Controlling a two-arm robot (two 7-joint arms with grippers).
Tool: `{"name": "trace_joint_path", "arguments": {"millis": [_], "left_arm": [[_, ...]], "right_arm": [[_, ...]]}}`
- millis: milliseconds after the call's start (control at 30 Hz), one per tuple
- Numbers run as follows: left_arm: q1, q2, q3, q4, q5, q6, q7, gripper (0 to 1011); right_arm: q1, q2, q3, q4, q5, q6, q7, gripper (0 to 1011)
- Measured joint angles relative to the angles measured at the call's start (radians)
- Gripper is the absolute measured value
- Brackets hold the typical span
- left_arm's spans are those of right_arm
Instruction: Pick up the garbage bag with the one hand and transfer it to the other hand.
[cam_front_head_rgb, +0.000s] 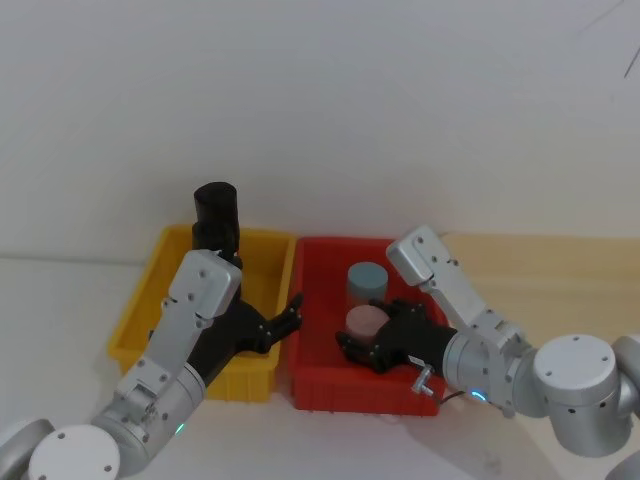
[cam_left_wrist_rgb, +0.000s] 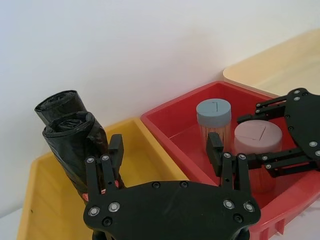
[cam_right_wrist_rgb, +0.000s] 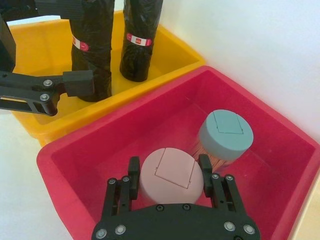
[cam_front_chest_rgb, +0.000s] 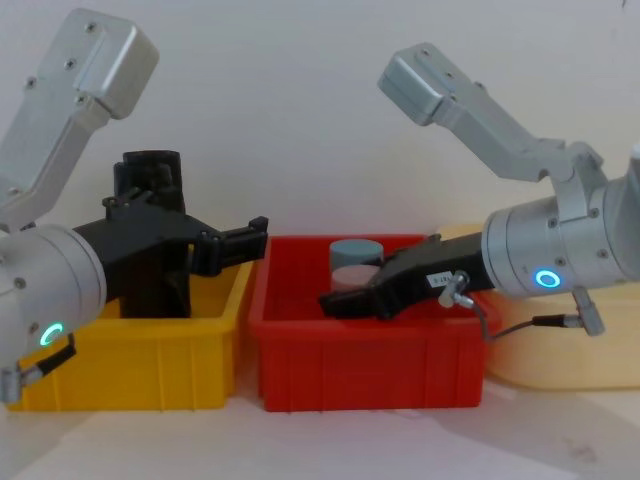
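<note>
Two black garbage bag rolls (cam_right_wrist_rgb: 92, 45) stand upright in the yellow bin (cam_front_head_rgb: 150, 330); they also show in the head view as garbage bag rolls (cam_front_head_rgb: 215, 215). The one hand, my green-ringed left gripper (cam_left_wrist_rgb: 165, 145), hovers open over that bin. One of its fingers (cam_left_wrist_rgb: 105, 172) lies close beside the nearer roll (cam_left_wrist_rgb: 75, 145), which is not between the fingers. The other hand, my blue-ringed right gripper (cam_right_wrist_rgb: 170, 167), is low in the red bin (cam_right_wrist_rgb: 75, 165), its fingers closed on a pink-lidded jar (cam_right_wrist_rgb: 170, 175).
A grey-blue-lidded jar (cam_right_wrist_rgb: 225, 135) stands behind the pink one in the red bin. The two bins sit side by side, rims touching, against a white wall. A third, pale beige bin (cam_front_head_rgb: 560, 270) lies to the right of the red bin.
</note>
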Motion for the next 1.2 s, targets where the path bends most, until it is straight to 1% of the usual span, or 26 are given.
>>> {"name": "trace_joint_path", "arguments": {"millis": [300, 400, 433, 500, 567, 600, 700, 933, 1000, 1200], "left_arm": [[0.0, 0.0, 0.0, 0.0, 0.0, 0.0, 0.0, 1001], [0.0, 0.0, 0.0, 0.0, 0.0, 0.0, 0.0, 1001], [0.0, 0.0, 0.0, 0.0, 0.0, 0.0, 0.0, 1001], [0.0, 0.0, 0.0, 0.0, 0.0, 0.0, 0.0, 1001], [0.0, 0.0, 0.0, 0.0, 0.0, 0.0, 0.0, 1001], [0.0, 0.0, 0.0, 0.0, 0.0, 0.0, 0.0, 1001], [0.0, 0.0, 0.0, 0.0, 0.0, 0.0, 0.0, 1001], [0.0, 0.0, 0.0, 0.0, 0.0, 0.0, 0.0, 1001], [0.0, 0.0, 0.0, 0.0, 0.0, 0.0, 0.0, 1001], [0.0, 0.0, 0.0, 0.0, 0.0, 0.0, 0.0, 1001]], "right_arm": [[-0.003, -0.001, 0.004, -0.002, 0.0, -0.006, -0.001, 696], [-0.003, -0.001, 0.005, -0.003, 0.0, -0.006, -0.001, 736], [-0.003, -0.001, 0.006, -0.003, 0.0, -0.007, -0.001, 790], [-0.003, -0.001, 0.007, -0.003, 0.0, -0.007, -0.001, 856], [-0.003, -0.001, 0.007, -0.004, 0.0, -0.008, -0.001, 890], [-0.003, -0.001, 0.007, -0.004, 0.0, -0.008, -0.002, 939], [-0.004, -0.001, 0.008, -0.004, 0.0, -0.009, -0.002, 1005], [-0.004, -0.001, 0.008, -0.004, -0.001, -0.01, -0.002, 994], [-0.004, -0.001, 0.009, -0.004, 0.0, -0.011, -0.002, 965], [-0.004, -0.001, 0.009, -0.005, 0.0, -0.012, -0.003, 824]]}}
